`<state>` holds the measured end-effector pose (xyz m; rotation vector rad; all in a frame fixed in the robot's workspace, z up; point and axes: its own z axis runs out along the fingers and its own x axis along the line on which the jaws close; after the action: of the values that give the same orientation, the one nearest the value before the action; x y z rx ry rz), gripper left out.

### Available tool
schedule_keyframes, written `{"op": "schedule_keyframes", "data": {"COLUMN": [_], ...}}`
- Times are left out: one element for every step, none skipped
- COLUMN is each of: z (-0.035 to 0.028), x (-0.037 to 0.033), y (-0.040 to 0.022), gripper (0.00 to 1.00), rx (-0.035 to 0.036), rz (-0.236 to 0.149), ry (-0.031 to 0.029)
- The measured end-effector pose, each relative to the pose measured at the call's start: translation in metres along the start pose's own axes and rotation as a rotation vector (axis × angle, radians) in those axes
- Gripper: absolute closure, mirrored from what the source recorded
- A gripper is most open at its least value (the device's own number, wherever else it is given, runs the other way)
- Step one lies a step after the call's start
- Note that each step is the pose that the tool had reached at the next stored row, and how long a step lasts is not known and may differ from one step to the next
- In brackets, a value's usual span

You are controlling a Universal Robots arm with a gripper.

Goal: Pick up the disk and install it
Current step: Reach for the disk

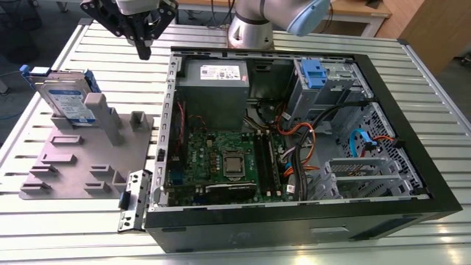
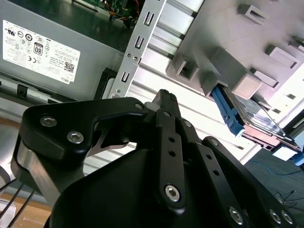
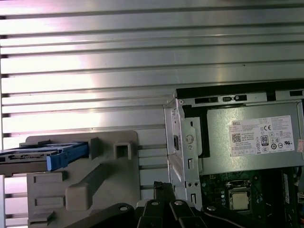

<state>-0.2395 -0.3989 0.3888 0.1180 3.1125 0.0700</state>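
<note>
The disk (image 1: 68, 101) is a silver slab with a white and blue label and blue side rails. It stands on edge in a grey holder plate (image 1: 81, 160) at the exterior view's left, beside the open computer case (image 1: 294, 223). My gripper (image 1: 143, 53) hangs above the table between the holder's far end and the case's corner, apart from the disk. Its black fingers are shut on nothing. In the second wrist view the gripper (image 2: 164, 95) points toward the table slats, with the disk (image 2: 259, 118) off to one side. In the first wrist view the disk (image 3: 42, 156) lies edge-on beyond the gripper (image 3: 161, 186).
The case holds a grey power supply box (image 1: 217, 77) with a white sticker, a green motherboard (image 1: 220, 160), loose cables and a drive cage (image 1: 368, 176). A blue clip (image 1: 312, 74) sits in the upper bay. The table is slatted metal (image 1: 88, 232).
</note>
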Motion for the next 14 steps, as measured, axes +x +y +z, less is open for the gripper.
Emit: {"op": "schedule_keyframes", "data": {"z": [0.0000,0.0001,0.0003,0.0003,0.0005,0.0008,0.0011,0.0015,0.0021,0.0026,0.0031,0.0036,0.0042,0.0047], "x": [0.0001,0.0005,0.0011,0.0019,0.0029,0.0041,0.0055,0.0068,0.0082,0.0096,0.0112,0.0128,0.0143,0.0159], "y": [0.0000,0.0000,-0.0001,-0.0002,-0.0002,-0.0003,-0.0005,-0.0006,-0.0007,-0.0008,-0.0010,-0.0011,-0.0013,-0.0014], "gripper": [0.89,0.89,0.89,0.89,0.89,0.89,0.89,0.89,0.89,0.89,0.89,0.89,0.89,0.89], "rx": [0.0000,0.0000,0.0000,0.0001,0.0001,0.0000,0.0000,0.0000,-0.0001,0.0000,0.0001,0.0001,0.0001,0.0001], "rz": [0.000,0.000,0.000,0.000,0.000,0.000,0.000,0.000,0.000,0.000,0.000,0.000,0.000,0.000], "ry": [0.0000,-0.0001,-0.0001,0.0001,0.0000,0.0000,-0.0001,0.0000,-0.0001,0.0000,0.0000,0.0000,0.0000,0.0000]}}
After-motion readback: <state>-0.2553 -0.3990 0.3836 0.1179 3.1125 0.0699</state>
